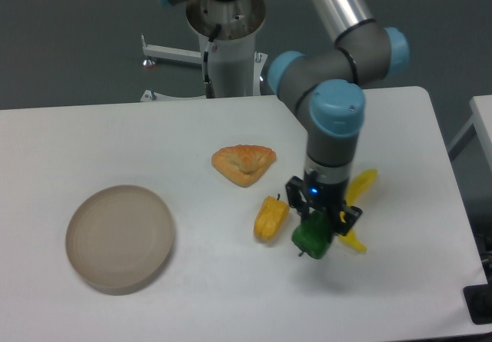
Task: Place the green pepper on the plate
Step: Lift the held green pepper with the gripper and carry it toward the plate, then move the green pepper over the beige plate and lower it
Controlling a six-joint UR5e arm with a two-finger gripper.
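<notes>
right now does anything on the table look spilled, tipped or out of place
Nothing stands out. The gripper holds the green pepper just right of the yellow pepper, which lies on its side. The pastry sits flat, a banana shows partly behind the arm, and the plate is bare and level.

A white counter (115, 134) with rounded corners stands on a dark grey floor (69, 42). Even light falls; another white surface's edge (482, 115) shows right.
</notes>
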